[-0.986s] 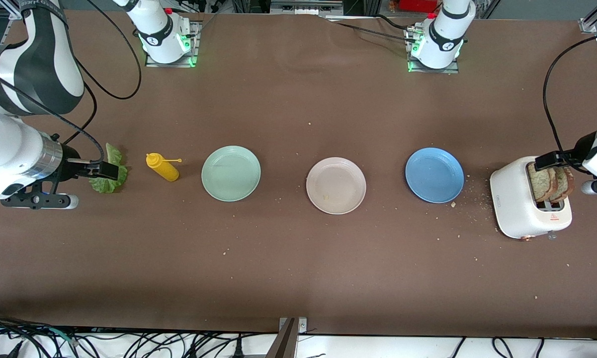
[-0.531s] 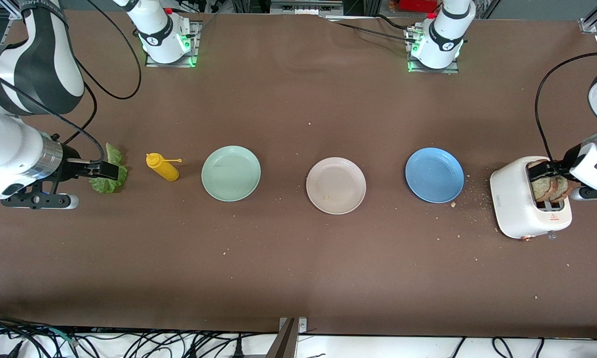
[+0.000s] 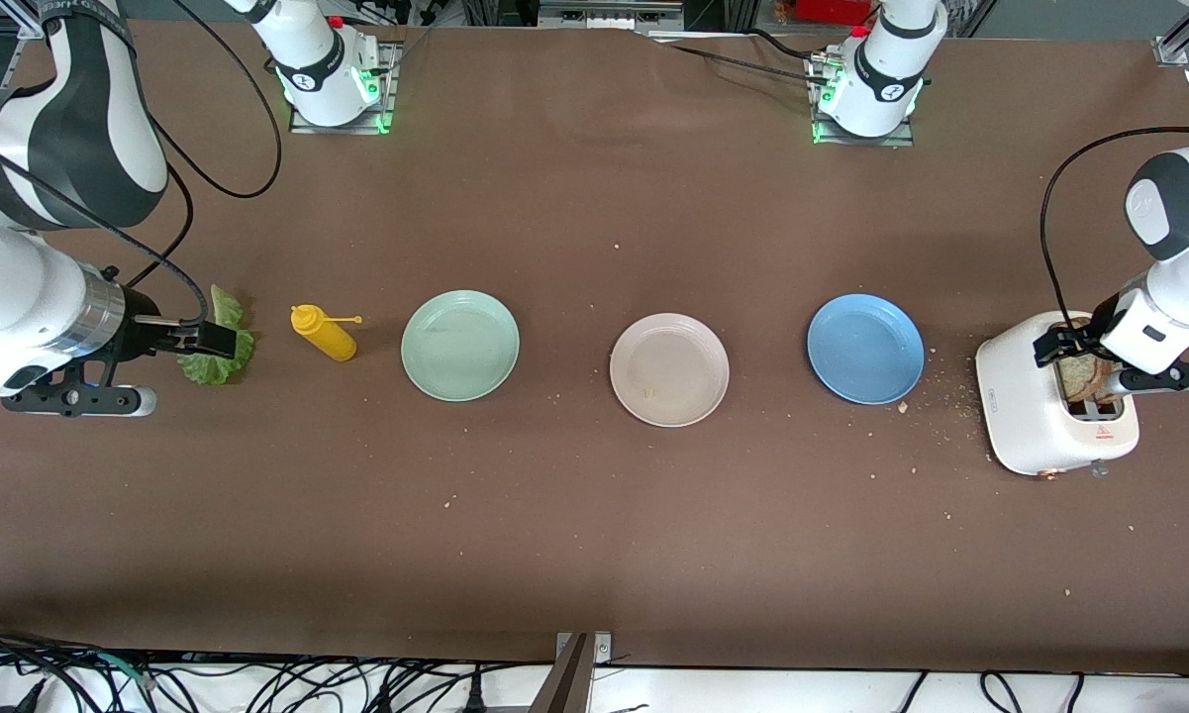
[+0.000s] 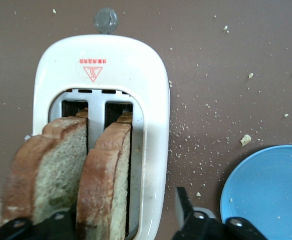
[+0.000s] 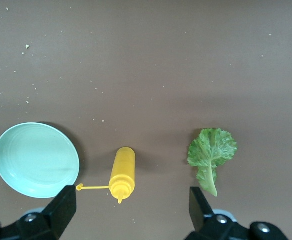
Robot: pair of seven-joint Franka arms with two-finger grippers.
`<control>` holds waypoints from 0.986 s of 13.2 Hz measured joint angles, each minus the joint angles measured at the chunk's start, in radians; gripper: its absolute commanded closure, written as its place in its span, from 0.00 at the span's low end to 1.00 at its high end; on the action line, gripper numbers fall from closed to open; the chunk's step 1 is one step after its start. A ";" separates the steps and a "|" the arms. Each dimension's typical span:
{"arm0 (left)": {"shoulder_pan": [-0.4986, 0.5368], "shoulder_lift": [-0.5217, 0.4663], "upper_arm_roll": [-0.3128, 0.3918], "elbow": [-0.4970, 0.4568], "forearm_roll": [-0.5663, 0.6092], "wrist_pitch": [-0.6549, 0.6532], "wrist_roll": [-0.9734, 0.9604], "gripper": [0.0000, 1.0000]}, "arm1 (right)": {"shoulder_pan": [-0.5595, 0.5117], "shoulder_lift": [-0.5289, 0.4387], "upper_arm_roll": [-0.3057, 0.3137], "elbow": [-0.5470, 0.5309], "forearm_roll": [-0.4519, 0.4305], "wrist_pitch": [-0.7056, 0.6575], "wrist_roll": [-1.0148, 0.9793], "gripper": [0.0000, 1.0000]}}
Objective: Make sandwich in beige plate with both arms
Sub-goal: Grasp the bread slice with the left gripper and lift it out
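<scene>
Brown table covering [image 3: 594, 555], speckled with crumbs, lay under both arms. The left gripper [image 3: 1061, 345] was down at the white toaster [image 3: 1025, 416], its jaws partly parted and astride one toast slice [image 4: 108, 175]. One finger [image 4: 60, 222] sat in the gap toward the second slice [image 4: 50, 170]. The other finger [image 4: 186, 210] stood clear of the bread, over the toaster's outer wall. No squeeze on the bread showed yet.

To do this well, the jaws probably needed to centre on the crust, close gently so the crumb would not crush, then lift straight up out of the slot.

The beige plate [image 3: 693, 347] sat bare, well away from those jaws, past the blue plate [image 3: 865, 349].

The right gripper [image 3: 208, 342] waited, jaws wide, over the lettuce leaf [image 5: 212, 152], which lay close by one finger.
</scene>
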State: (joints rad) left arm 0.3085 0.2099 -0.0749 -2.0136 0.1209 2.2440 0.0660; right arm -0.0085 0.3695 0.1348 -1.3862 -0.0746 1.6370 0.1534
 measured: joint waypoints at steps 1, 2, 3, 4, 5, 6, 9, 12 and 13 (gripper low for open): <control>0.001 -0.005 0.000 0.000 0.000 -0.001 0.000 1.00 | 0.000 0.000 0.000 0.000 0.000 0.000 0.000 0.00; 0.002 -0.014 0.000 0.000 0.000 -0.004 0.000 1.00 | 0.000 0.000 0.000 0.000 0.000 0.000 0.000 0.00; 0.002 -0.024 0.000 0.000 0.000 -0.013 0.000 1.00 | 0.000 0.000 0.000 0.000 0.000 0.000 0.000 0.00; 0.002 -0.033 0.000 0.000 0.000 -0.025 0.000 1.00 | 0.000 0.000 0.000 0.000 0.000 0.000 0.000 0.00; 0.003 -0.039 0.000 0.000 0.000 -0.032 0.000 1.00 | 0.000 0.000 0.000 0.000 0.000 0.000 0.000 0.00; 0.003 -0.045 0.000 0.000 0.000 -0.036 0.000 1.00 | 0.000 0.000 0.000 0.000 0.000 0.000 0.000 0.00; 0.003 -0.059 -0.002 0.006 0.001 -0.071 0.000 1.00 | -0.001 0.000 -0.001 0.000 0.019 0.000 0.000 0.00; 0.004 -0.079 -0.004 0.071 0.001 -0.196 0.000 1.00 | -0.003 0.000 -0.001 0.000 0.029 0.000 0.000 0.00; 0.004 -0.086 -0.008 0.106 0.001 -0.256 0.000 1.00 | -0.003 0.000 -0.001 0.000 0.030 0.000 0.000 0.00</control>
State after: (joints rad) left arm 0.3120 0.1235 -0.0824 -1.9079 0.1215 1.9879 0.0660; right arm -0.0117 0.3695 0.1339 -1.3863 -0.0450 1.6370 0.1535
